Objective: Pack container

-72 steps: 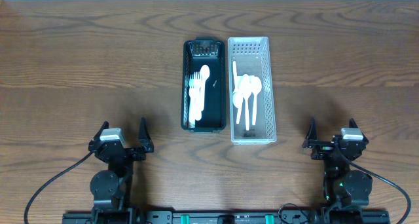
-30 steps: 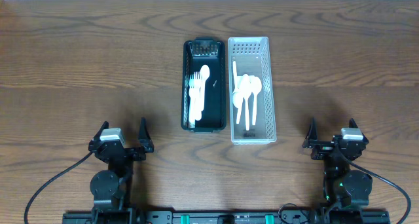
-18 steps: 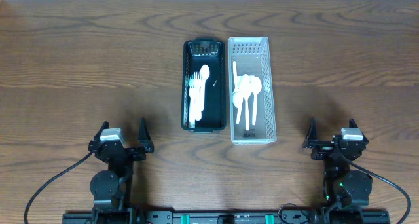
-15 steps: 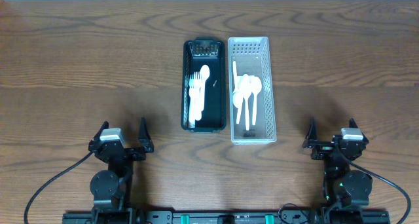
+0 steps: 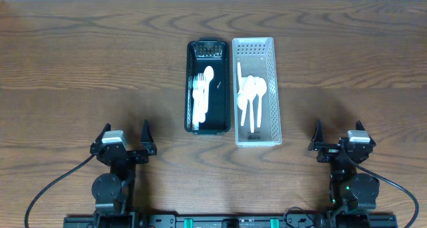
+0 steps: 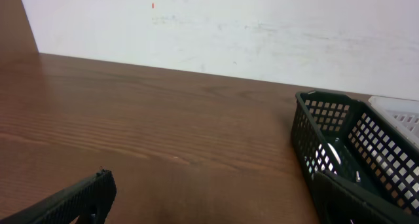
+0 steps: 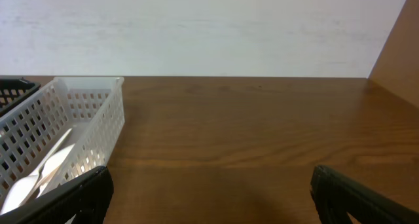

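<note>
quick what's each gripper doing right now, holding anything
Left gripper: open, holding nothing.
Right gripper: open, holding nothing.

left gripper [image 5: 125, 131]: jaws wide apart; empty | right gripper [image 5: 339, 130]: jaws wide apart; empty | both arms folded low

black basket [image 6: 325, 133] cropped at right edge, white basket [image 7: 98, 119] at left

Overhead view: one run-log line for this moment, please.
left fingers open, empty, near edge | right fingers open, empty, near edge | black basket holds white cutlery | white basket holds spoons | baskets side by side
</note>
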